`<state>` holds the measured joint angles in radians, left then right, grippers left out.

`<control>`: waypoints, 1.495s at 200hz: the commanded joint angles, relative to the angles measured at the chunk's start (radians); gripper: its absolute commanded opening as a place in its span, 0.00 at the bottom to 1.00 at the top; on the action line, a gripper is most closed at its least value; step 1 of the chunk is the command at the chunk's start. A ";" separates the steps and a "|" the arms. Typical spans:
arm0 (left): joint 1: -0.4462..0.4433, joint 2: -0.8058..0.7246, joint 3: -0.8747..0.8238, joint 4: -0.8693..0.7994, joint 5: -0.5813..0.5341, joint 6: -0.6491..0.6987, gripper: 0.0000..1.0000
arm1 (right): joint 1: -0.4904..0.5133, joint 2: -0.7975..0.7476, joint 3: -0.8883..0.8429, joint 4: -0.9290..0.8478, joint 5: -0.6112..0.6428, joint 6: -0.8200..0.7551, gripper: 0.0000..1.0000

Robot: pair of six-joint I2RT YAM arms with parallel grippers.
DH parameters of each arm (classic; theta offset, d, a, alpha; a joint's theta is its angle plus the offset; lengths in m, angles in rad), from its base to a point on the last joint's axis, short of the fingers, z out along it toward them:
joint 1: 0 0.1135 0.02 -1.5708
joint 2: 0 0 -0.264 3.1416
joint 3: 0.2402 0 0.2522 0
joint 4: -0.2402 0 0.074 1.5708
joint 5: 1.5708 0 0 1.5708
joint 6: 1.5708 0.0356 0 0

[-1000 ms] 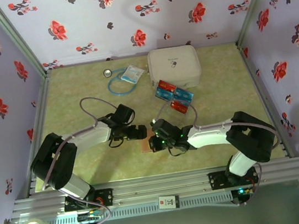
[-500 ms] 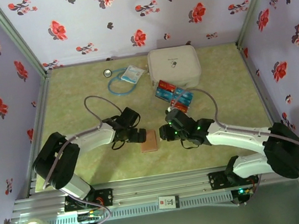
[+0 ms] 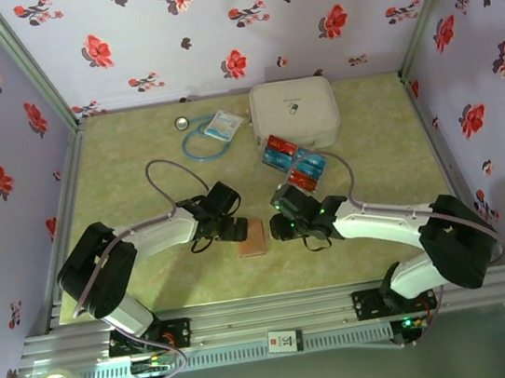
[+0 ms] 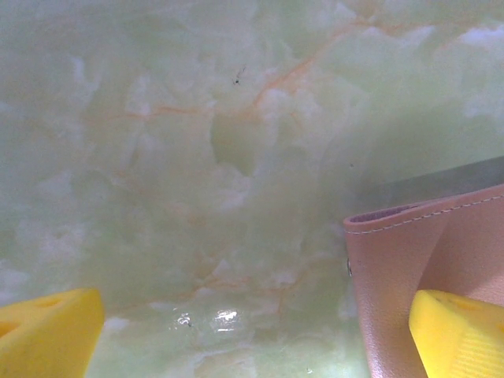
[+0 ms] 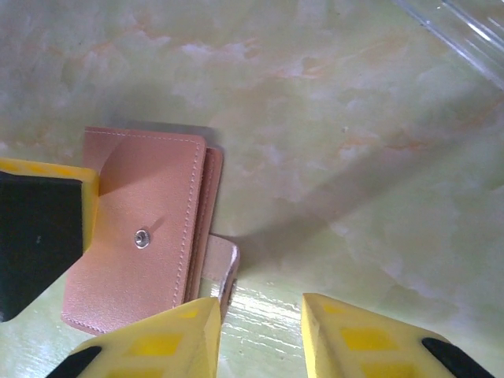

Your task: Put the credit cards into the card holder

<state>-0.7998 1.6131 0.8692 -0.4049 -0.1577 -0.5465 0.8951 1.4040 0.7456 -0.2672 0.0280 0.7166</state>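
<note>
Looking down from the top external camera, the card holder [image 3: 253, 239] lay closed on the green marbled desk [image 3: 138, 177], near the front edge and between the two arms. The left end effector [image 3: 238, 230] sat at its left edge, and the right end effector [image 3: 275, 227] sat just beside its right edge. The credit cards [image 3: 293, 162], red and blue, lay clustered farther back, just in front of a white zip case [image 3: 294, 112] and well apart from the holder. A blue loop of tubing [image 3: 197, 143] and a small packet [image 3: 223, 124] lay at the back left.

From the left wrist, the left end effector [image 4: 252, 335] was spread wide, its yellow fingertips [image 4: 47, 331] at the bottom corners with bare desk between them. One fingertip overlapped the card holder [image 4: 409, 260]; whether it touched was unclear.

From the right wrist, the right end effector [image 5: 256, 339] stood partly spread over bare desk, pinching nothing. The card holder [image 5: 146, 205] lay flat and folded, its snap stud [image 5: 140, 238] facing up and a strap tab [image 5: 224, 264] poking out just beside one fingertip. The left arm's yellow and black finger [image 5: 39, 236] covered the holder's opposite edge. A clear plastic edge [image 5: 465, 35] crossed the top corner.
</note>
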 commanded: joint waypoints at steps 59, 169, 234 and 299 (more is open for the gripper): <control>-0.006 0.033 -0.015 -0.055 -0.050 0.001 1.00 | -0.006 0.064 0.047 0.024 -0.026 -0.019 0.23; -0.006 0.033 -0.021 -0.051 -0.049 0.000 1.00 | -0.006 0.049 0.010 0.125 -0.096 0.026 0.00; -0.007 0.029 -0.031 -0.042 -0.048 -0.003 1.00 | 0.000 0.151 0.018 0.284 -0.199 0.093 0.00; -0.007 0.021 -0.041 -0.032 -0.045 -0.006 1.00 | 0.020 0.229 0.040 0.329 -0.207 0.107 0.00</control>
<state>-0.8009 1.6169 0.8639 -0.3939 -0.1581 -0.5468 0.9043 1.6058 0.7658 0.0303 -0.1654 0.7986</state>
